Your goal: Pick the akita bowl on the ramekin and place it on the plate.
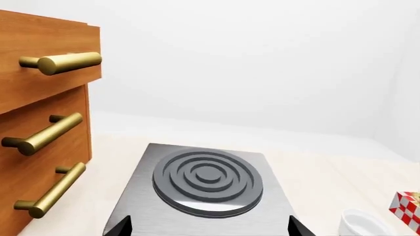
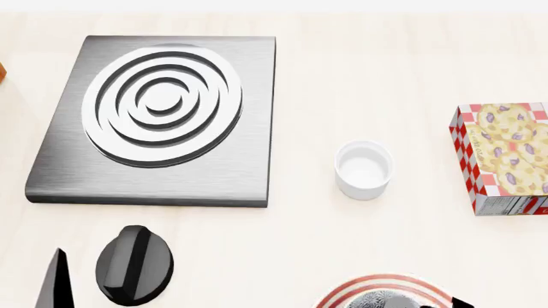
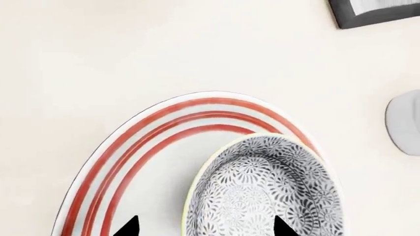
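The speckled grey-and-white akita bowl (image 3: 269,191) sits upright on the red-ringed plate (image 3: 125,162), toward one side of it. My right gripper (image 3: 205,228) is open just above; one fingertip (image 3: 128,227) is over the plate and the other is over the bowl's inside, so the jaws straddle its rim. In the head view the bowl (image 2: 381,300) and plate (image 2: 342,294) are cut off by the bottom edge. The white ramekin (image 2: 364,169) stands empty mid-table. My left gripper (image 1: 208,228) hangs open in front of the stove plate (image 1: 206,177), holding nothing.
The grey stove plate (image 2: 163,115) with its ringed burner fills the far left. A red-checked cookie box (image 2: 505,157) lies at the right edge. Wooden drawers with brass handles (image 1: 46,132) stand beside the stove. Bare pale counter separates ramekin and plate.
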Tool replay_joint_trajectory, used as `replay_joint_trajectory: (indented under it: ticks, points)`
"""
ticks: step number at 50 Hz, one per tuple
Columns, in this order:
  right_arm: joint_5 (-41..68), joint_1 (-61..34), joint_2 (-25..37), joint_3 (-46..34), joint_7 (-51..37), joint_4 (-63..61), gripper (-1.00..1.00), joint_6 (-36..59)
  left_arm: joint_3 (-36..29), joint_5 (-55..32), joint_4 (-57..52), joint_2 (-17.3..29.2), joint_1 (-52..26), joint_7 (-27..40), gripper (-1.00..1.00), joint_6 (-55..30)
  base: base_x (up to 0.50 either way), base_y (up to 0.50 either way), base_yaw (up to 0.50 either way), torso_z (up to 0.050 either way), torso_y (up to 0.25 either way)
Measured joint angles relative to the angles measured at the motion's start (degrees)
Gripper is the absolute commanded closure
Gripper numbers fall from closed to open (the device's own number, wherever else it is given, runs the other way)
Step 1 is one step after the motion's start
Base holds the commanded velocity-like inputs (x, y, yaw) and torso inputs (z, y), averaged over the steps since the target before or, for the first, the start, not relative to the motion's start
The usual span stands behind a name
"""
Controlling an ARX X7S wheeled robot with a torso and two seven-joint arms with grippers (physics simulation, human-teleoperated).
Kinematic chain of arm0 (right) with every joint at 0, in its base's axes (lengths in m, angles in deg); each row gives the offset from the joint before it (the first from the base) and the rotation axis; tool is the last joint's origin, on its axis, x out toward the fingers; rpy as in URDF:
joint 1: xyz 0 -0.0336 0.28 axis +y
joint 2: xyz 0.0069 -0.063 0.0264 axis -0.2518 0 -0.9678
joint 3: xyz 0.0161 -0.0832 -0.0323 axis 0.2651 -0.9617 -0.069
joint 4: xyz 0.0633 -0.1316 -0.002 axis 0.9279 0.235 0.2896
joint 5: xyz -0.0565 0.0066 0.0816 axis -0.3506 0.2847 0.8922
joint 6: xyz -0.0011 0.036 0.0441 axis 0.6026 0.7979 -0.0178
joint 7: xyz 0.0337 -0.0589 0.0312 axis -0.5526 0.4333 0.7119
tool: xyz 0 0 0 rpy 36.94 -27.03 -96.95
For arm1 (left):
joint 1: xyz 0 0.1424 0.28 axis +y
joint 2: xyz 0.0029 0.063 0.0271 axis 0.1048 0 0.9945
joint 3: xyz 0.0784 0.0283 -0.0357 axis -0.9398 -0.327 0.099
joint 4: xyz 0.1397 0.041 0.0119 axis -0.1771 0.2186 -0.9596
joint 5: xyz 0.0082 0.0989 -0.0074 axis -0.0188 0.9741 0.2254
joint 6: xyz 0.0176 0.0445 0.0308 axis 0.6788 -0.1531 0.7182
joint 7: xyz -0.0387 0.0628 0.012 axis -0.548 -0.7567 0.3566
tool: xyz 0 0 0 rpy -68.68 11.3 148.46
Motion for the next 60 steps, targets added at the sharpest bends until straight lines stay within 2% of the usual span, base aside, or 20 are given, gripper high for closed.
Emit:
replay_joint_trajectory:
  ticks: [16, 31, 49, 60]
  points:
    - [4.62, -2.31, 2.07, 4.26, -3.12, -3.61, -1.00, -2.65, -0.31, -0.32, -0.03, 0.39, -0.17, 0.29, -1.00, -0.10, 0.00, 0.00, 0.00, 0.000, 0.000]
    - [9.58, -1.84, 1.52, 8.94, -11.62, -2.42, -1.00, -12.12, -0.41, -0.69, 0.17, 0.67, -0.26, 0.75, -1.00, -0.22, 0.00, 0.00, 0.00, 0.000, 0.000]
    - [12.39, 2.25, -2.68, 12.89, -29.30, 2.61, -1.00, -21.32, -0.22, -1.17, 0.75, 0.89, -0.11, 0.78, -1.00, 0.80, 0.00, 0.00, 0.00, 0.000, 0.000]
    - [13.53, 7.82, -3.44, 15.55, -43.31, 4.66, -1.00, -30.16, -0.23, -1.55, 1.33, 0.91, -0.16, 0.69, -1.00, 1.30, 0.00, 0.00, 0.00, 0.000, 0.171]
